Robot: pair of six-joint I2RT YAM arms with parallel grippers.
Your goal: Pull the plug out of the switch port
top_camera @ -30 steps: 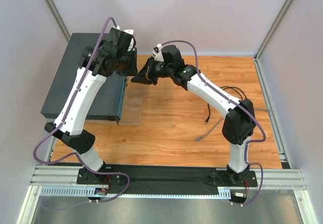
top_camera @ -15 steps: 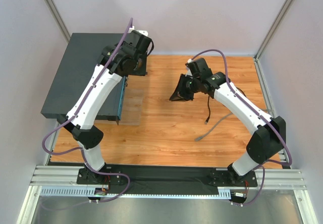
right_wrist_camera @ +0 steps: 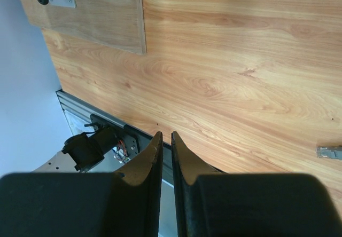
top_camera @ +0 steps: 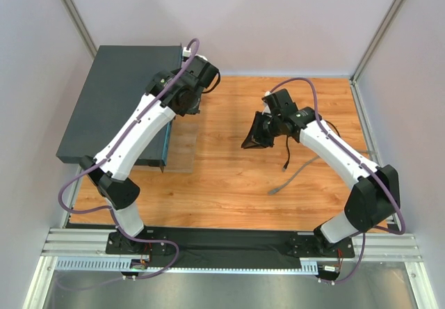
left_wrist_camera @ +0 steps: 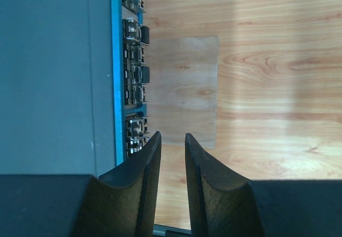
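Observation:
The switch (top_camera: pixel 104 100) is a flat dark grey box at the left; its blue front face (top_camera: pixel 166 142) carries a row of sockets (left_wrist_camera: pixel 133 77). I see no cable running from the sockets. A grey cable lies on the wood at the right, its plug (top_camera: pixel 275 191) loose on the table; the plug also shows in the right wrist view (right_wrist_camera: pixel 328 152). My left gripper (top_camera: pixel 192 101) hovers by the switch's far front corner, jaws a narrow gap apart and empty (left_wrist_camera: pixel 172 141). My right gripper (top_camera: pixel 252 135) hangs over mid-table, shut and empty (right_wrist_camera: pixel 166 138).
A pale rectangular patch (top_camera: pixel 184 149) lies on the wood in front of the switch. A black cable (top_camera: pixel 287 157) trails beside the grey one. Walls and metal posts close in the table on three sides. The arm bases' rail (top_camera: pixel 229 239) runs along the near edge.
My right gripper has drawn back to the right, away from the switch's front face. My left gripper has stayed close by the switch's far front corner.

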